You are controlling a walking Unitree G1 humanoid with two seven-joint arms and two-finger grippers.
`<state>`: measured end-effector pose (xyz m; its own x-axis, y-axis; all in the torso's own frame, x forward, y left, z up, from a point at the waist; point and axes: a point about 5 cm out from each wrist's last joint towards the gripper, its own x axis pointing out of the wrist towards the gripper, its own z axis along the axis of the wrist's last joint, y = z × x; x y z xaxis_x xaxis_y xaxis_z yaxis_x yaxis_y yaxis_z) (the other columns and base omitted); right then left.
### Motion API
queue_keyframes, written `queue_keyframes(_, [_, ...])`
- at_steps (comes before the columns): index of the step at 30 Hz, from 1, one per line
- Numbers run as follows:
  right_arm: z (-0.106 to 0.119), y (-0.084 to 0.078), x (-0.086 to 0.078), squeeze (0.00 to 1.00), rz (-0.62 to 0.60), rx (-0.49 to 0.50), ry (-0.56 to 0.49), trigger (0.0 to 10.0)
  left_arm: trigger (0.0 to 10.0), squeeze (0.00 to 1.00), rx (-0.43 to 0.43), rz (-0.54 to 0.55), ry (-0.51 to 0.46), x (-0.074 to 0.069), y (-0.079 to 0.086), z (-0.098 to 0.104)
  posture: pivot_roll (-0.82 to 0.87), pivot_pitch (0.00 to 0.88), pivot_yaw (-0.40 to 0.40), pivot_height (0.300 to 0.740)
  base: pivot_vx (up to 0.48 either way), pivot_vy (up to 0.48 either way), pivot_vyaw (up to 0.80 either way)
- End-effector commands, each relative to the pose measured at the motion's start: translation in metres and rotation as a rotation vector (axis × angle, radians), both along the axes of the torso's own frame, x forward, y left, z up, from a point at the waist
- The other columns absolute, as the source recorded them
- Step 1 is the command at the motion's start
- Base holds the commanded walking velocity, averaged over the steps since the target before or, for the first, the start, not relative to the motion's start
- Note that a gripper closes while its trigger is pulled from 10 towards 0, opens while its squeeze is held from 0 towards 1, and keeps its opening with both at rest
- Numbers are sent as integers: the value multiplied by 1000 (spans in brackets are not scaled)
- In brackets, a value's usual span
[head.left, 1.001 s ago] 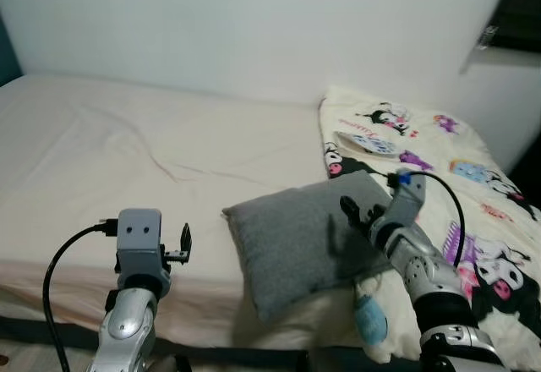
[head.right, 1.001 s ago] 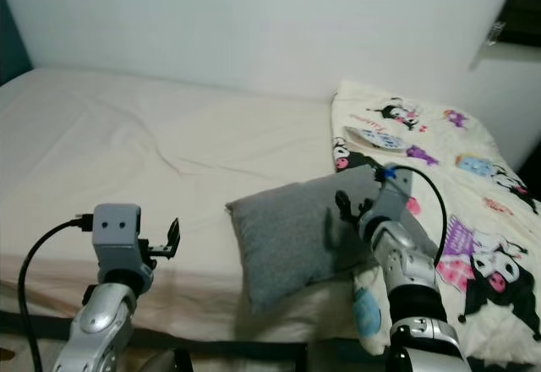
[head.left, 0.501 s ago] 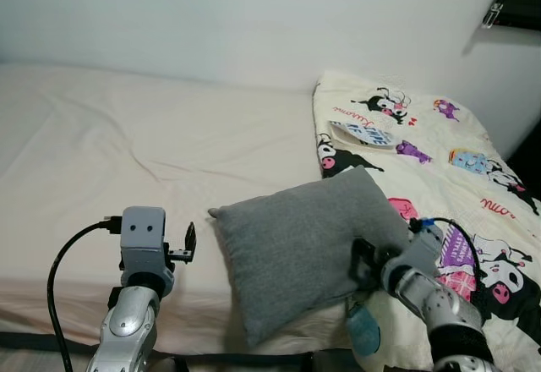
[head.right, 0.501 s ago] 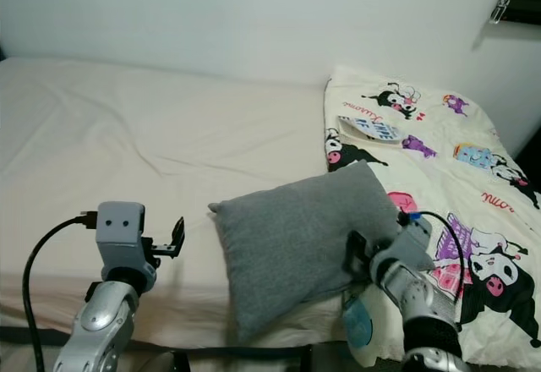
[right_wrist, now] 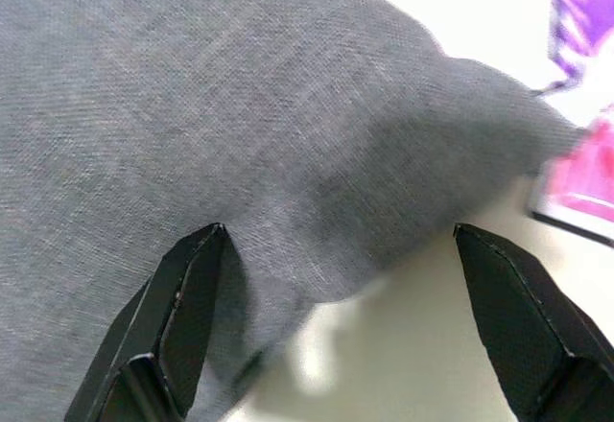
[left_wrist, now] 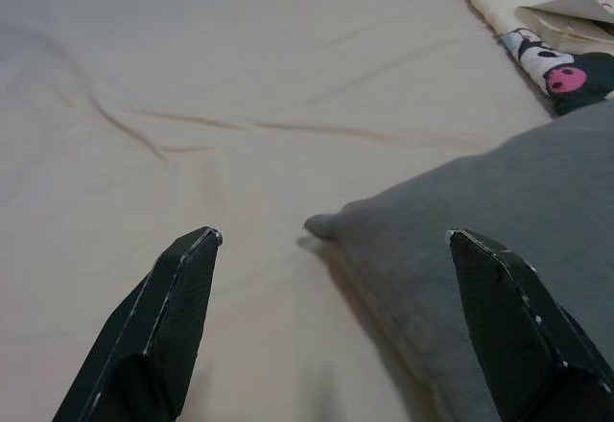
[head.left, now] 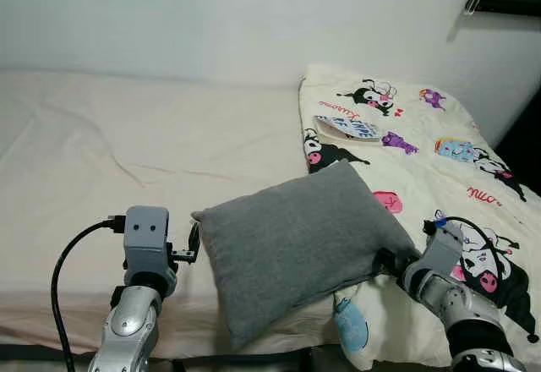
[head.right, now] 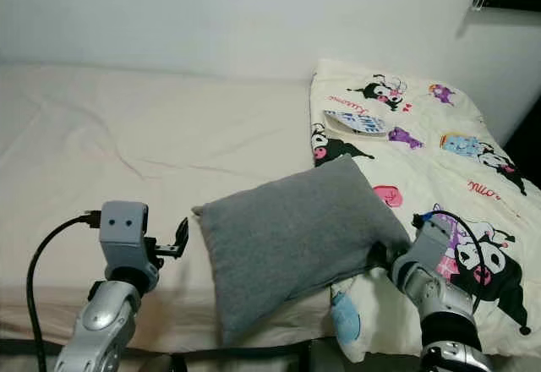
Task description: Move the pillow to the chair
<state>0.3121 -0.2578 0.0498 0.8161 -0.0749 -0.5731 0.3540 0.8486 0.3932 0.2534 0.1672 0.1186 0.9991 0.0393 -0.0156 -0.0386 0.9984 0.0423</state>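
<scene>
Reaching with my right gripper, spread wide, I should push deeper over the pillow edge at 3 o'clock before closing.

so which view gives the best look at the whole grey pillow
The left eye view: the grey pillow shows whole on the bed; the right eye view is similar. The left wrist view catches one corner beyond the open left gripper, the right wrist view just fabric past the open right gripper.

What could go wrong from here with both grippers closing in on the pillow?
The right gripper meets only the pillow's right edge, jaws open, so a pinch may catch little fabric and slip. The left gripper is open near the pillow's left corner, not touching; it could push the pillow sideways. The pillow overlaps the cartoon blanket, which might drag along.
</scene>
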Motion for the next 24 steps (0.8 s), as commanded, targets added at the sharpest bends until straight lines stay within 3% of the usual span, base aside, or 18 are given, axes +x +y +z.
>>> queue_keyframes(1, [1, 4, 4, 0, 5, 66, -55, 10000, 10000, 0, -5, -4, 2, -1, -1, 1, -41, 0, -85, 547, 0, 0, 0])
queue_keyframes(4, [2, 8, 7, 0, 20, 119, -92, 10000, 10000, 0, -6, -3, 1, -1, -1, 2, -41, 0, -87, 547, 0, 0, 0])
queue_keyframes(10, [-14, 9, 1, 0, 11, 110, -40, 10000, 10000, 0, -6, -4, -3, -1, -1, 3, -29, 0, -85, 547, 0, 0, 0])
queue_keyframes(16, [-10, 9, 6, 0, -21, 177, -135, 10000, 10000, 0, 2, -4, -4, -2, -1, 4, -20, 0, -78, 547, 0, 0, 0])
queue_keyframes(17, [-6, 8, 9, 0, -31, 191, -167, 0, 10000, 0, 4, -4, -3, -2, -1, 4, -18, 0, -73, 547, 0, 0, 0])
queue_keyframes(24, [11, 8, 21, 0, -36, 239, -289, 0, 10000, 0, 19, -5, -4, -2, 0, 4, -10, 0, -70, 547, 0, 0, 0])
